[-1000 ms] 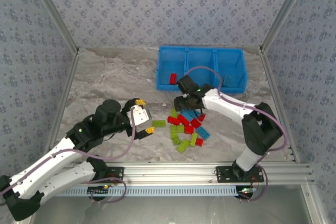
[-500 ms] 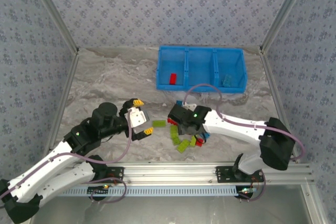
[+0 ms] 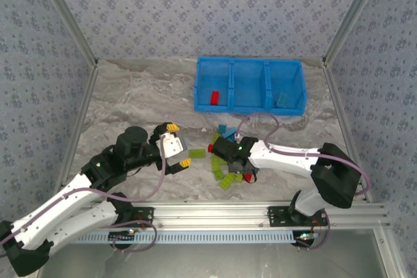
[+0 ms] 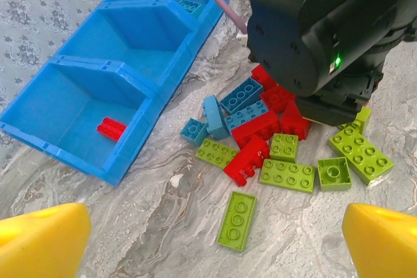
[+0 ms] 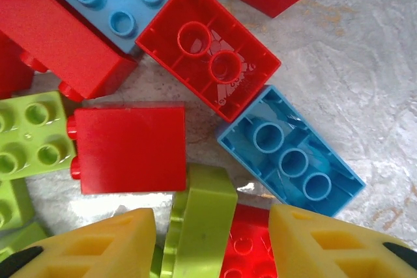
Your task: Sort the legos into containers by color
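Right gripper is dropping from the bin into the brick pile just in front of it, fingers spread around a lime brick touching a red one, so it's needing to centre on just the lime; left gripper is hovering spread too.

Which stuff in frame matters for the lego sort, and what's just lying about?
Job:
- loose bricks, red, green and blue, piled on the table
- blue bin, three compartments
- red brick in its left compartment
- blue brick in its right one

Lying about:
- nothing loose, just fixtures: arm cable, metal rail, patterned walls
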`<state>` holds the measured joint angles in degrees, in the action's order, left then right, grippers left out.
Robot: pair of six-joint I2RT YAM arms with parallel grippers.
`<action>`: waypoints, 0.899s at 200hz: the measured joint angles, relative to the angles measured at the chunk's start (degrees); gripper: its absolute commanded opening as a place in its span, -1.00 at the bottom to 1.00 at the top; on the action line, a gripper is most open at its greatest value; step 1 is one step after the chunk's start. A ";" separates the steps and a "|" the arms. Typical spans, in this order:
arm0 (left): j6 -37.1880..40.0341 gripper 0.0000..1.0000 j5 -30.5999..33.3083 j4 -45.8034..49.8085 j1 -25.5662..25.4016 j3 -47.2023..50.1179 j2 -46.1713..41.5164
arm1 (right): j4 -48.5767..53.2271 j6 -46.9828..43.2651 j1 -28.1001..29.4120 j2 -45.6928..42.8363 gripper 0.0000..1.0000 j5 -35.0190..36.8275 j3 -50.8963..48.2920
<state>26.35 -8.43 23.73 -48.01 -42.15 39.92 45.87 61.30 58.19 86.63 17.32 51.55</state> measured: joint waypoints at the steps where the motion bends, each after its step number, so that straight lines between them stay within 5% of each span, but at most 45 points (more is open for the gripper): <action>1: 0.00 0.98 0.00 0.00 0.00 0.00 0.00 | -0.07 0.04 0.00 0.11 -0.07 -0.02 0.00; 128: 0.00 0.98 -0.68 -0.04 0.00 0.11 1.11 | -1.14 1.95 0.44 -1.55 -0.80 1.44 -0.94; 161: -0.11 0.98 -2.19 -1.57 0.35 0.90 0.42 | 1.77 -6.29 -0.46 -10.62 -0.80 8.46 6.88; 180: -0.48 0.99 -3.72 -2.75 1.36 1.42 0.11 | -0.59 -16.92 -5.95 -12.72 -0.79 11.82 12.83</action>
<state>25.87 -12.14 20.97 -46.65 -40.73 40.03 45.28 44.38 52.25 73.91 29.15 64.38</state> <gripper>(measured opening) 0.993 0.230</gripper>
